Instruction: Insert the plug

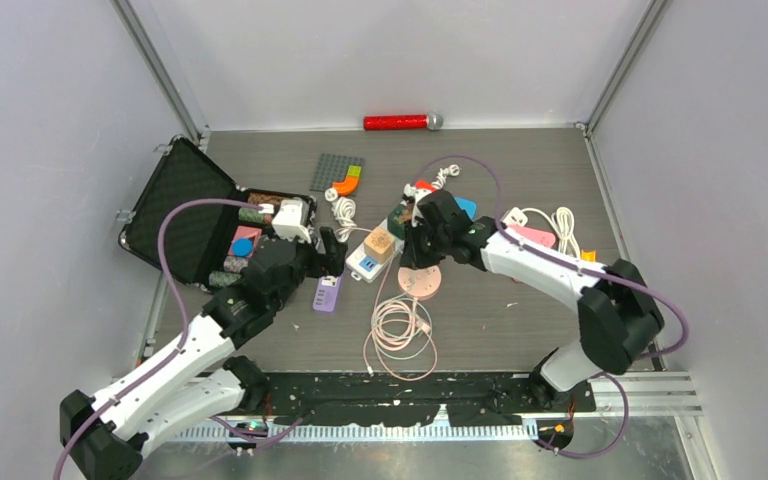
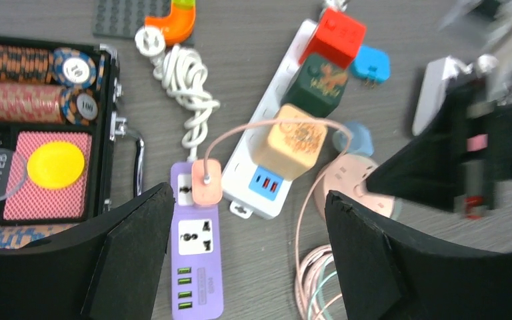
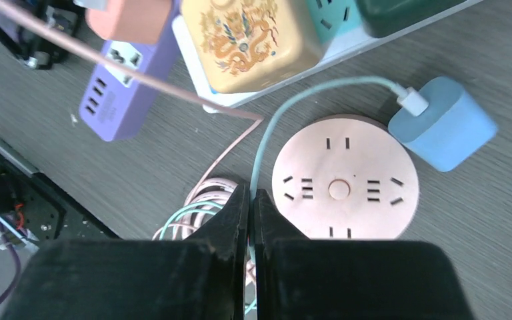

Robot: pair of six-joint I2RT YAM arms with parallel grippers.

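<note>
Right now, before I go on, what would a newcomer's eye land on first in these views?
The white power strip at mid-table, crowded with red, green and tan cube adapters, stands out first; a purple strip to its left carries a pink plug. Nearer, the right gripper is shut beside the round pink socket, a teal cable at its fingertips.

pink plug is seated upright in the end socket of the purple power strip, which is lying flat, and its pink cord loops up and away. over there, the blue charger lies on its side just beside the round pink socket, teal cable plugged into its end.
</note>
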